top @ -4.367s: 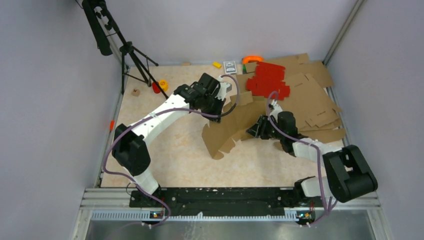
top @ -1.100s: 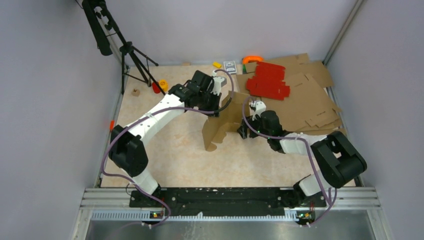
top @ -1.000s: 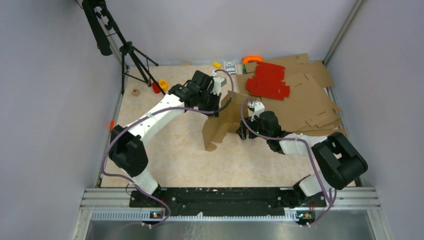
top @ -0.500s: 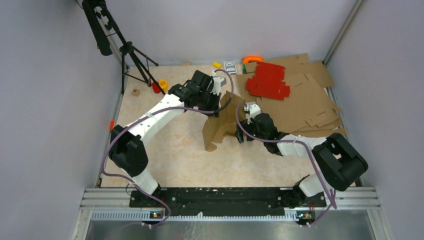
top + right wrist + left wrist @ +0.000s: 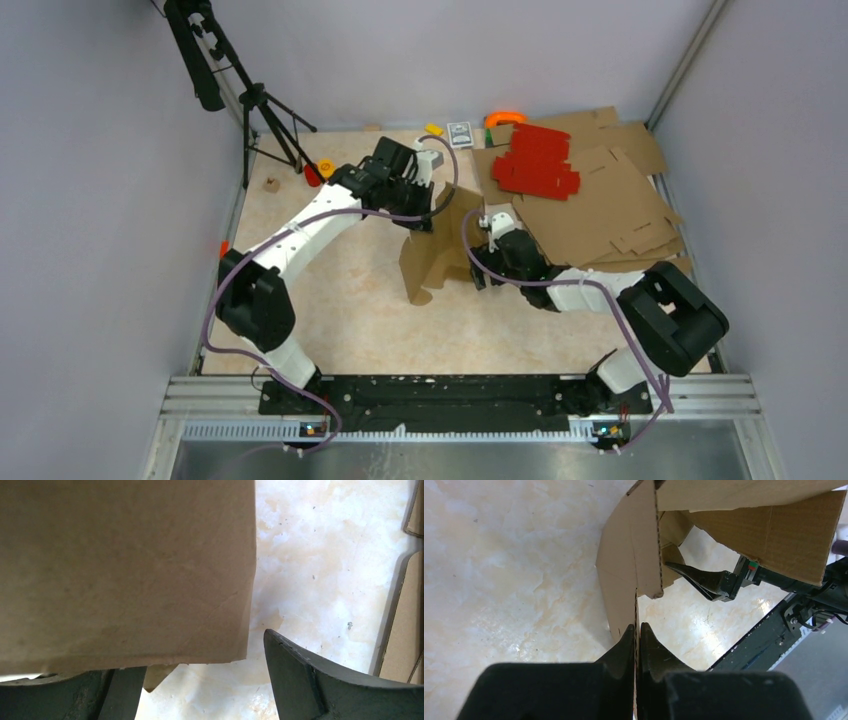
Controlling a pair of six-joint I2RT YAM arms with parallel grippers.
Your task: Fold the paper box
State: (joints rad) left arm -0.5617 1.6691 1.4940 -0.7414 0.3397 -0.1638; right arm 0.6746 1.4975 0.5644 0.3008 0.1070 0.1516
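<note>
On the pale marbled tabletop (image 5: 340, 300), the paper box (image 5: 432, 250) stands half-folded, near the red cardboard sheets (image 5: 537, 160) and to their left. The left claw (image 5: 636, 635) is pinched closed on the box's edge. The right claw (image 5: 200, 655) gapes open on the sheets' side.

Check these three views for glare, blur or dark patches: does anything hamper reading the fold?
Top external: even light, sharp, only soft shadows. Left wrist: the box edge is crisp, there is glare on the table at right, and the left tool is nearly black. Right wrist: the box panel sits close to the lens, soft and shaded, filling most of the frame.
</note>
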